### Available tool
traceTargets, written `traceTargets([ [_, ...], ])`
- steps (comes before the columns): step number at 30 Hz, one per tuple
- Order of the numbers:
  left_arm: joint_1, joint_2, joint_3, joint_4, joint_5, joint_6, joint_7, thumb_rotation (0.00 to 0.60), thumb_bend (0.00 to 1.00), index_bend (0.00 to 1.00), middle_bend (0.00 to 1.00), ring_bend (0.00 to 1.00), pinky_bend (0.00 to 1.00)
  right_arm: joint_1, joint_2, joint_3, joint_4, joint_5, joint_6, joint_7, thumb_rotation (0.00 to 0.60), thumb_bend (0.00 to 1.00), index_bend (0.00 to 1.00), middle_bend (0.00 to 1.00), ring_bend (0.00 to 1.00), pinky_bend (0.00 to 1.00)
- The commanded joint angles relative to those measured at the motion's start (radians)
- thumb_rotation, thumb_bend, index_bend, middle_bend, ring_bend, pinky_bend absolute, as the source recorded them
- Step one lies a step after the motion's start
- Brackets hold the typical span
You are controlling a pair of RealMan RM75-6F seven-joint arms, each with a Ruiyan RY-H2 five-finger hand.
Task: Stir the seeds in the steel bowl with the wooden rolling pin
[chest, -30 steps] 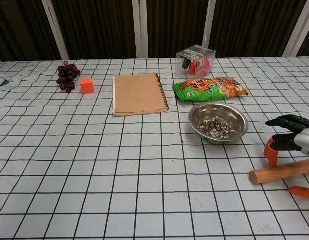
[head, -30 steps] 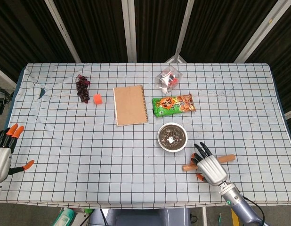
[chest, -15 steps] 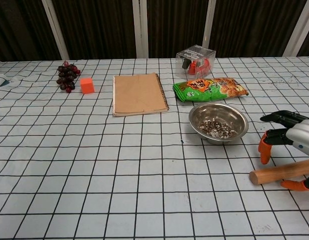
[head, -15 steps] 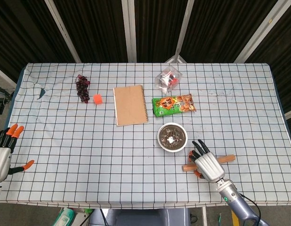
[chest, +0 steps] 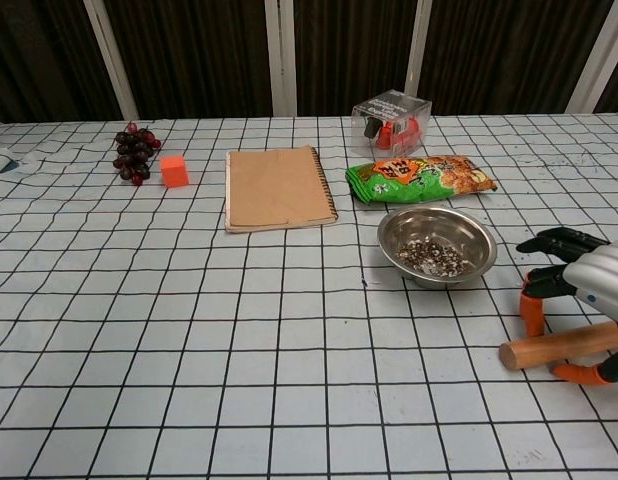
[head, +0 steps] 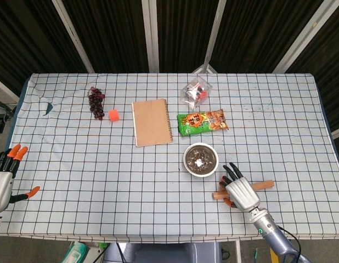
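The steel bowl (head: 201,160) (chest: 436,245) holds dark seeds and stands right of the table's middle. The wooden rolling pin (head: 264,184) (chest: 557,346) lies flat on the checked cloth just right of and nearer than the bowl. My right hand (head: 239,189) (chest: 581,282) arches over the pin's middle, fingers spread on the far side and thumb on the near side, without a closed grip. Most of the pin's middle is hidden under it in the head view. My left hand (head: 5,174) hangs open off the table's left edge, holding nothing.
A brown notebook (head: 152,122) lies mid-table, and a green snack bag (head: 202,121) sits just behind the bowl. A clear box (head: 196,91) stands further back. Dark grapes (head: 95,102) and an orange cube (head: 113,114) sit at the back left.
My right hand has shifted a little left along the pin and settled lower around it, thumb now at the pin's near side. The pin, the bowl and my left hand have not moved.
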Motion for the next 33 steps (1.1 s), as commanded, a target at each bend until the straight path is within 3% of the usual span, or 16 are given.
traceTargets([
  [1,0.0,0.0,0.0,0.0,-0.001,-0.001,-0.001,0.6,0.02,0.0,0.0,0.0,0.0,0.001,-0.003,-0.002,0.002,0.001,0.0,-0.001,0.6,0.26,0.56,0.44,0.12,0.0],
  [8,0.0,0.001,0.0,-0.001,-0.002,-0.002,-0.002,0.6,0.02,0.0,0.0,0.0,0.0,0.004,-0.004,-0.006,0.001,0.006,-0.001,-0.002,0.6,0.3,0.58,0.46,0.13,0.0],
  [20,0.0,0.003,0.0,-0.004,-0.003,-0.003,-0.005,0.6,0.02,0.0,0.0,0.0,0.0,0.005,-0.008,-0.016,-0.004,0.009,0.0,-0.007,0.6,0.61,0.69,0.54,0.24,0.0],
  [33,0.0,0.004,0.0,-0.006,-0.006,-0.004,-0.008,0.6,0.02,0.0,0.0,0.0,0.0,0.006,-0.005,-0.018,-0.008,0.007,0.014,-0.004,0.6,0.69,0.8,0.65,0.31,0.0],
])
